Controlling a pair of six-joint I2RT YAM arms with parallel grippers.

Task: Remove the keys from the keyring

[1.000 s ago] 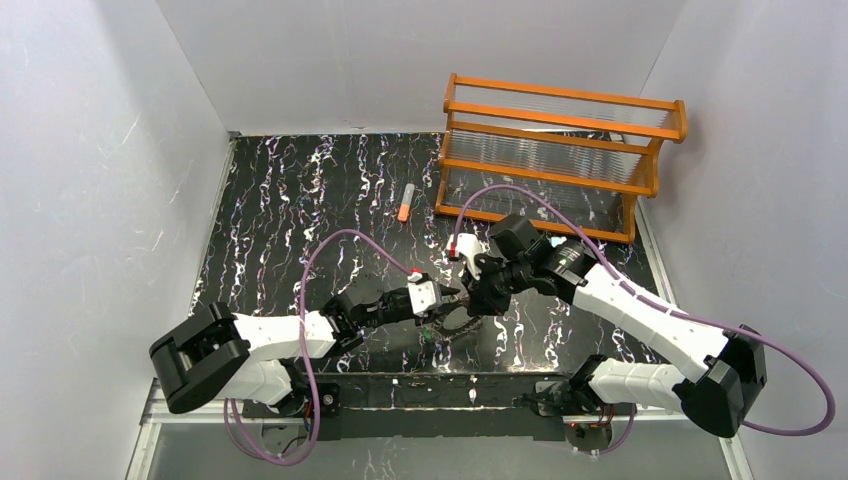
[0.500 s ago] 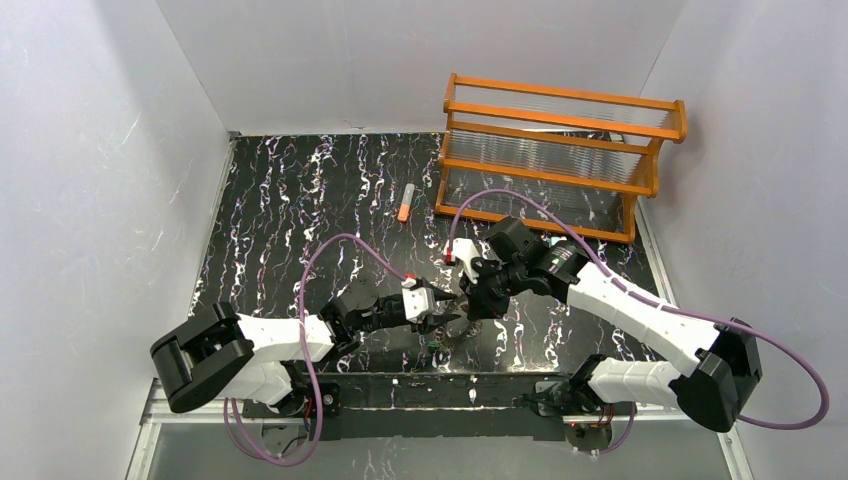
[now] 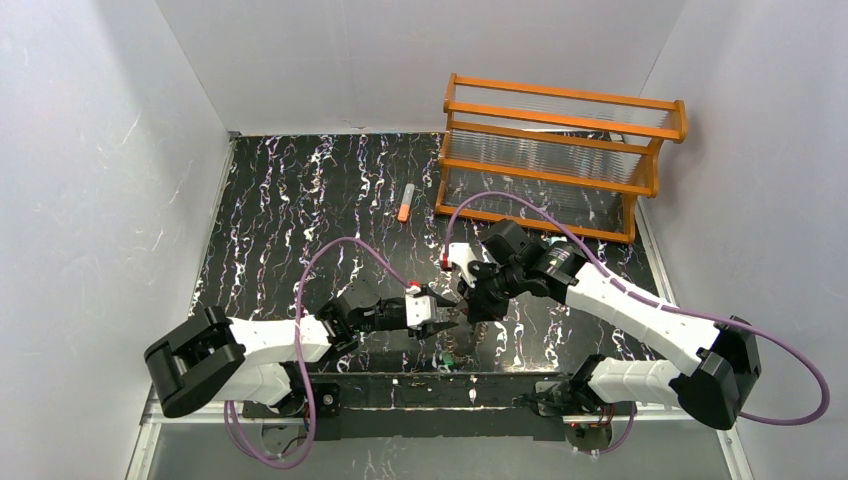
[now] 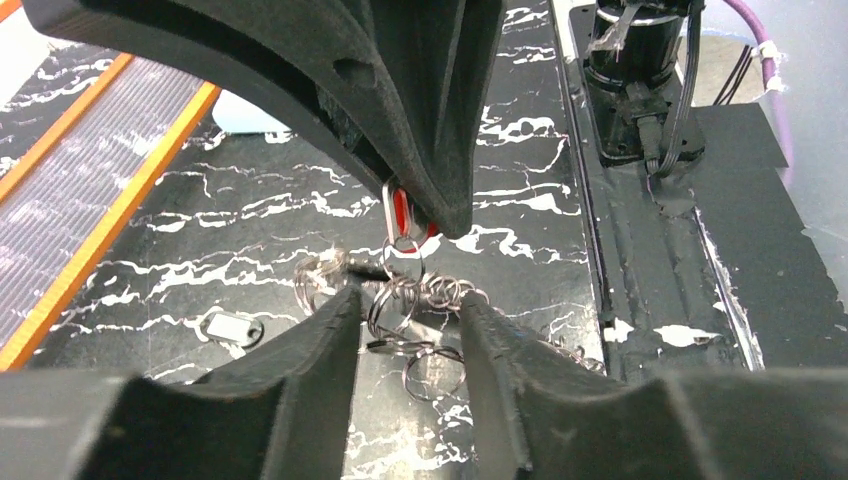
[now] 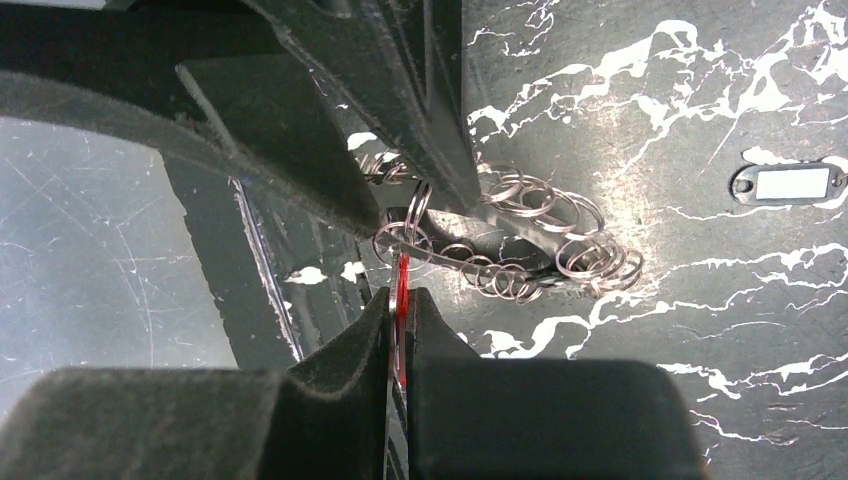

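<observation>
The keyring (image 5: pixel 500 245), a tangle of thin silvery wire loops, trails from a flat red key (image 5: pixel 402 285) onto the black, white-veined counter (image 5: pixel 700 330). The right fingers (image 5: pixel 340 370) pinch that key. The left fingers (image 4: pixel 300 360) stand apart astride the loops, perhaps touching them. An oblong dark-and-white key (image 5: pixel 795 183) lies nearby.

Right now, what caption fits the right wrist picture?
Right fingers pinch the red key beside the tangled keyring.

Bright even light; soft, blurry wrist-view foregrounds.
</observation>
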